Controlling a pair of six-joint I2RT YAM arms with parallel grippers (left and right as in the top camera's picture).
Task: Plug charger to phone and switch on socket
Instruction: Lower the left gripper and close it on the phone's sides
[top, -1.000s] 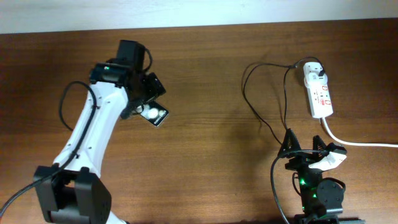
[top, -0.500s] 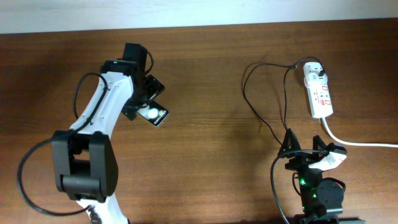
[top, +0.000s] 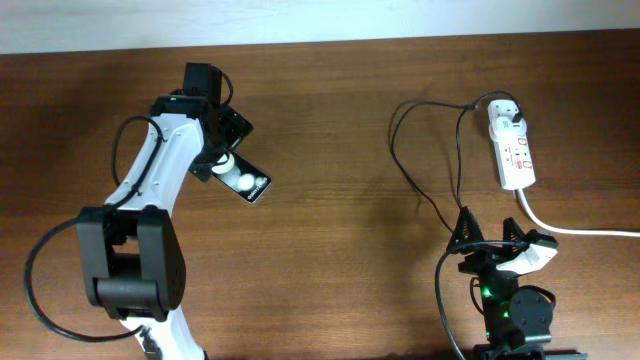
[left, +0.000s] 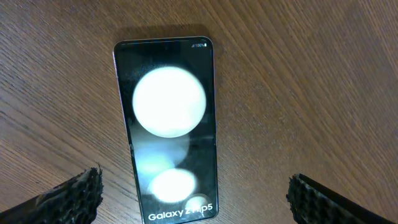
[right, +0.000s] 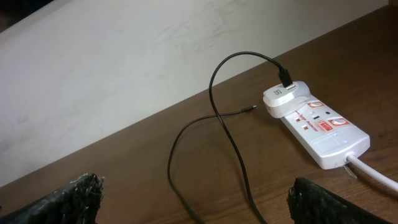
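Observation:
The phone (top: 249, 182) lies flat on the wooden table at the left, its black face showing two white round shapes and white text; it fills only part of the left wrist view (left: 166, 134). My left gripper (top: 222, 150) hovers over the phone's upper end, open and empty, its fingertips either side of the phone (left: 196, 199). The socket (top: 513, 148) lies at the far right with the charger's white adapter (right: 283, 98) plugged in. The charger cable (top: 425, 150) loops across the table; its small tip (right: 250, 109) lies free. My right gripper (top: 492, 235) is open and empty, near the table's front edge.
The socket's thick white cord (top: 580, 229) runs off to the right edge. A pale wall (right: 124, 62) stands behind the table's far edge. The charger cable trails down between my right fingers (right: 199, 211).
My left arm has swung and turned over the phone, the gripper coming down lower. The phone, the charger, the socket and the right arm have not moved.

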